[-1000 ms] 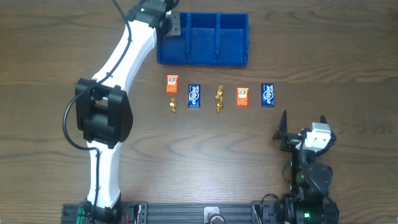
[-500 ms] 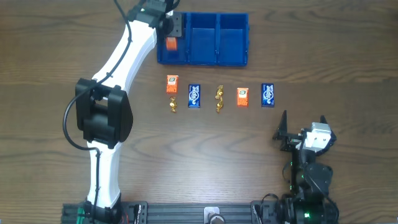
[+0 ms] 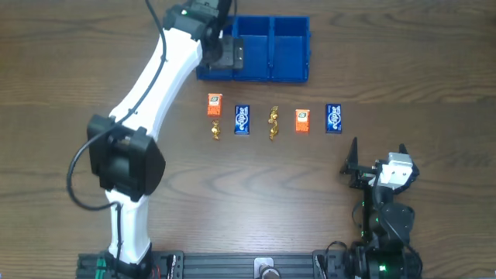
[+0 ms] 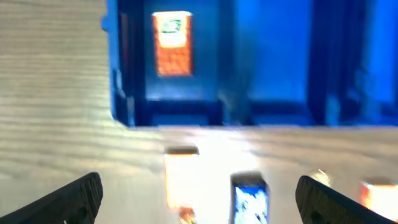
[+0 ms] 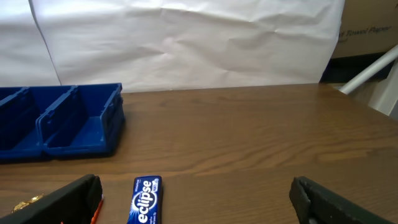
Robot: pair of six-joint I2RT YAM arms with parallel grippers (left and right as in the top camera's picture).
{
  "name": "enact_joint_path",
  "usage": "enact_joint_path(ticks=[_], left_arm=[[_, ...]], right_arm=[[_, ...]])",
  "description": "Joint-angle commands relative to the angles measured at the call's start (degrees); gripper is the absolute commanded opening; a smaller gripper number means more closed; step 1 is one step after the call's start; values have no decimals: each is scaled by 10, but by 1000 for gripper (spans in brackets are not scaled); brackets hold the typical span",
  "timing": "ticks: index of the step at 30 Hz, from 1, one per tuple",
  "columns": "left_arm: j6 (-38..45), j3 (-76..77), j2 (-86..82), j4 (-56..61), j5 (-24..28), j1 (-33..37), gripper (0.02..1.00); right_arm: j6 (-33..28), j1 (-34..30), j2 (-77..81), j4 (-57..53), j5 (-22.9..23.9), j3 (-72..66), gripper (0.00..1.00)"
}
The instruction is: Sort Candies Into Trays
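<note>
A blue three-compartment tray point(image 3: 287, 75) stands at the back of the table. My left gripper point(image 3: 227, 52) hangs open over the front edge of its left compartment. In the left wrist view an orange candy point(image 4: 172, 42) lies in that compartment of the tray point(image 4: 273, 115), beyond the empty left gripper point(image 4: 199, 190). On the table in front lie two orange candies point(image 3: 215, 105) point(image 3: 302, 120), two blue packs point(image 3: 242, 118) point(image 3: 334, 118) and three gold candies point(image 3: 216, 129) point(image 3: 273, 122). My right gripper point(image 3: 377, 156) stands open near the front right, empty.
The right wrist view shows the tray point(image 5: 81, 121) far off, a blue pack point(image 5: 144, 199) near the open right gripper point(image 5: 196, 196), and a white sheet behind the table. Bare wood lies left and right of the candy row.
An orange candy dropped from the left gripper into the tray's left compartment. That gripper then moved back toward the candy row and now covers the compartment in the top view. The right arm stayed still.
</note>
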Motion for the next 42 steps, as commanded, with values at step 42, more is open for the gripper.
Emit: enact_joint_path(ticks=[42], left_arm=[[-18, -297, 16, 180, 26, 4, 636]], right_arm=[[-4, -3, -3, -3, -1, -1, 998]])
